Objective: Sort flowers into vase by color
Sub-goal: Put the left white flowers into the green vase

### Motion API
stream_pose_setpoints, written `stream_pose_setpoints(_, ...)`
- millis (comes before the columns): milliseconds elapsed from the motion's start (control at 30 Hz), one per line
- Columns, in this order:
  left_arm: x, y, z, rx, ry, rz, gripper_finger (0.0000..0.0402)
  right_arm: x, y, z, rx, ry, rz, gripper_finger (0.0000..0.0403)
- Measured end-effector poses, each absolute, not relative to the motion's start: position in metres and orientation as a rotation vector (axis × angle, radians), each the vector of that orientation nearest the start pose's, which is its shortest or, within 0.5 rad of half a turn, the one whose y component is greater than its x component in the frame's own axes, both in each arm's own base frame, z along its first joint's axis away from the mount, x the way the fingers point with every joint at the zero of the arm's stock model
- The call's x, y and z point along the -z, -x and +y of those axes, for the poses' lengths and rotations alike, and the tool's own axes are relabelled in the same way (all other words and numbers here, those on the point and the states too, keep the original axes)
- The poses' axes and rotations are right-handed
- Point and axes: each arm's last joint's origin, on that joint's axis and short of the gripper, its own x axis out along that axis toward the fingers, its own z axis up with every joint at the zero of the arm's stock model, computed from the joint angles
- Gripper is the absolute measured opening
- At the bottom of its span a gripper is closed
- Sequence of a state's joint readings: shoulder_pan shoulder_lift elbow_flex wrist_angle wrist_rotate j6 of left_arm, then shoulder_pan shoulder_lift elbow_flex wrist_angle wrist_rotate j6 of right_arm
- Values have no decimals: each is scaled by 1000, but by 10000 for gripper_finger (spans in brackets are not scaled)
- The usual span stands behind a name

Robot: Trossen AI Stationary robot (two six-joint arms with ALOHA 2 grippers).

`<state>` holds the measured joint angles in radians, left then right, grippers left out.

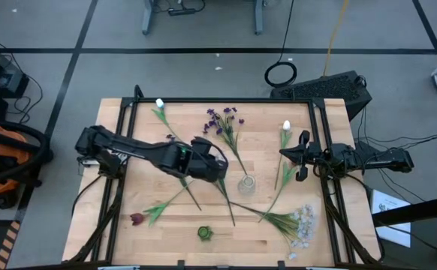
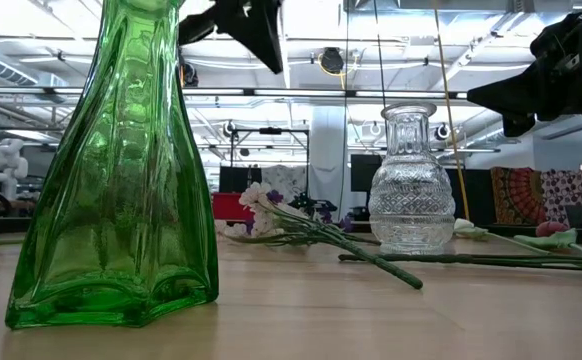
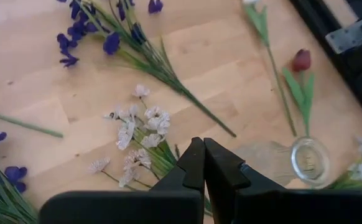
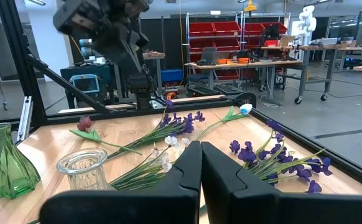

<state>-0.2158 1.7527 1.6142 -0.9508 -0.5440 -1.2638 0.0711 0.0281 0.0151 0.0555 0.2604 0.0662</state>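
Observation:
Flowers lie flat on the wooden table. The high view shows a purple cluster [image 1: 226, 120], white buds [image 1: 159, 103] [image 1: 286, 126], a dark red tulip [image 1: 137, 219] and a white spray [image 1: 302, 225]. The clear glass vase [image 1: 246, 184] stands at the table's middle, and the green vase [image 1: 203, 233] stands near the near edge. My left gripper [image 1: 217, 171] [image 3: 204, 155] hangs shut in the air above a white spray [image 3: 137, 134], just left of the clear vase [image 3: 310, 160]. My right gripper [image 1: 287, 155] [image 4: 201, 158] is shut and raised at the right side, pointing toward the table's left.
A black frame rail [image 1: 226, 100] runs round the tabletop. In the low view the green vase [image 2: 121, 170] stands close in front and the clear vase [image 2: 411, 185] farther back, with stems [image 2: 371, 260] lying between them. Bare wood [image 1: 241, 240] lies along the near edge.

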Motion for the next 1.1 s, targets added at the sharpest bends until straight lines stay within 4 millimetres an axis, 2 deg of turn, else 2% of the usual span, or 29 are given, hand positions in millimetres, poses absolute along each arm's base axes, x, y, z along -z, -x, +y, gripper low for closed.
stream_pose_setpoints(200,-279,-373,-53,-964,817,672,56,-172,-98,-1,188,-73,-48,0)
stream_pose_setpoints(300,-259,-382,-49,-962,854,770,93,-172,-98,-1,188,-73,-48,0)
stream_pose_setpoints(467,-227,-396,-43,-974,1014,922,160,-172,-98,-1,188,-73,-48,0)
stream_pose_setpoints(567,-211,-401,-39,-1015,1147,986,185,-172,-98,-1,188,-73,-48,0)
stream_pose_setpoints(767,-186,-410,-37,-1024,1237,1095,194,-172,-98,-1,188,-73,-48,0)
stream_pose_setpoints(1100,-155,-425,-35,-1001,1269,1093,194,-172,-98,-1,188,-73,-48,0)
